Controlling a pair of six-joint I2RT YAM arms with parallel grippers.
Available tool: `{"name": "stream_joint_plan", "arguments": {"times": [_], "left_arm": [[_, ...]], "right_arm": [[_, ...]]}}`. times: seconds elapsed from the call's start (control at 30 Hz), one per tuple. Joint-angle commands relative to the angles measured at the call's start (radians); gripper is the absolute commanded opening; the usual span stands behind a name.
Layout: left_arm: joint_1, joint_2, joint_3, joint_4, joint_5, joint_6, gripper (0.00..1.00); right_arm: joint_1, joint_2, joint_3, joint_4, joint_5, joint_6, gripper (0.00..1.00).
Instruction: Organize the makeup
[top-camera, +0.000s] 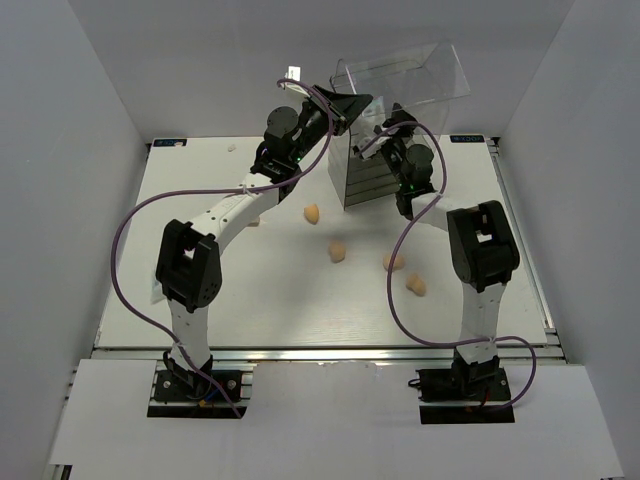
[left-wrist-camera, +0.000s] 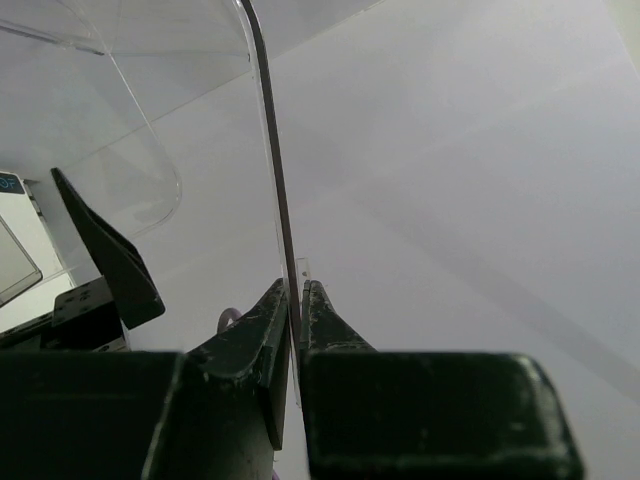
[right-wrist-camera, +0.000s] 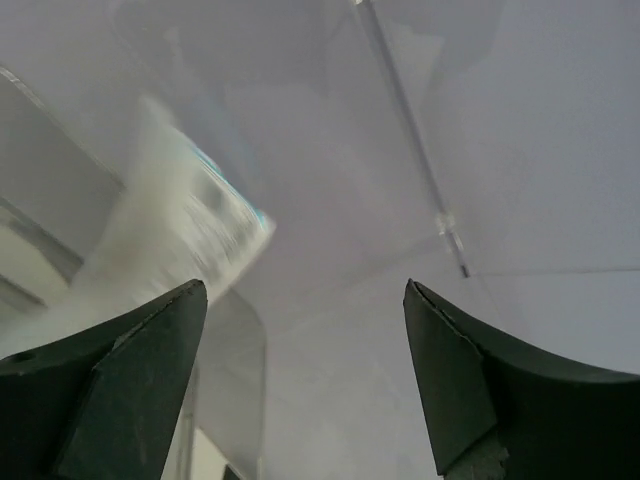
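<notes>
Four peach egg-shaped sponges lie loose on the white table: one (top-camera: 312, 213), one (top-camera: 338, 250), one (top-camera: 394, 261) and one (top-camera: 416, 285). My left gripper (top-camera: 343, 106) is raised at the back, shut on the thin edge of the clear plastic lid of the drawer box (top-camera: 405, 78), which is held up open. In the left wrist view the jaws (left-wrist-camera: 296, 286) pinch that clear wall (left-wrist-camera: 268, 150). My right gripper (top-camera: 392, 127) is open and empty beside the box (right-wrist-camera: 302, 288). A blurred white-blue packet (right-wrist-camera: 190, 215) shows through the plastic. The tube and stick are out of view.
A grey drawer frame (top-camera: 362, 170) stands upright under the lifted clear lid, between both wrists. A small peach piece (top-camera: 255, 221) peeks out beside the left forearm. White walls enclose the table (top-camera: 200, 290) on the left, back and right.
</notes>
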Motion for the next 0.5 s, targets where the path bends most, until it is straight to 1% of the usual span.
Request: {"name": "stream_joint_plan", "arguments": {"times": [0.0,0.03,0.07,0.1,0.13,0.17,0.2,0.23,0.27,0.3,0.33,0.37,0.4,0.43,0.47], "left_arm": [[0.006,-0.038,0.033,0.114,0.019,0.021,0.19],[0.008,-0.038,0.031,0.113,0.019,0.021,0.19],[0.006,-0.036,0.031,0.113,0.019,0.022,0.18],[0.008,-0.038,0.033,0.111,0.019,0.024,0.18],[0.008,-0.036,0.034,0.109,0.019,0.024,0.19],[0.008,-0.036,0.034,0.109,0.02,0.024,0.19],[0.008,-0.033,0.036,0.111,0.023,0.022,0.19],[0.008,-0.032,0.039,0.109,0.024,0.022,0.19],[0.008,-0.032,0.039,0.111,0.024,0.021,0.18],[0.008,-0.032,0.04,0.109,0.025,0.021,0.19],[0.008,-0.032,0.04,0.109,0.025,0.021,0.19],[0.008,-0.032,0.04,0.109,0.025,0.022,0.19],[0.008,-0.032,0.04,0.108,0.024,0.022,0.19],[0.008,-0.032,0.04,0.106,0.024,0.022,0.19],[0.008,-0.03,0.042,0.106,0.024,0.022,0.19]], "right_arm": [[-0.011,-0.078,-0.029,0.003,-0.041,0.042,0.85],[-0.016,-0.137,-0.082,-0.006,-0.057,0.053,0.85],[-0.019,-0.17,-0.118,-0.023,-0.111,0.077,0.84],[-0.032,-0.208,-0.197,-0.04,-0.151,0.087,0.82],[-0.039,-0.295,-0.236,-0.066,-0.194,0.099,0.78],[-0.046,-0.34,-0.271,-0.165,-0.247,0.11,0.75],[-0.059,-0.389,-0.302,-0.229,-0.354,0.11,0.66],[-0.065,-0.476,-0.349,-0.292,-0.395,0.113,0.6],[-0.068,-0.515,-0.367,-0.405,-0.459,0.148,0.48],[-0.072,-0.558,-0.38,-0.461,-0.491,0.174,0.38],[-0.086,-0.637,-0.393,-0.521,-0.525,0.201,0.28],[-0.092,-0.673,-0.391,-0.59,-0.6,0.225,0.13],[-0.098,-0.711,-0.388,-0.715,-0.633,0.261,0.07],[-0.099,-0.784,-0.384,-0.768,-0.659,0.28,0.05],[-0.1,-0.82,-0.384,-0.808,-0.709,0.294,0.06]]}}
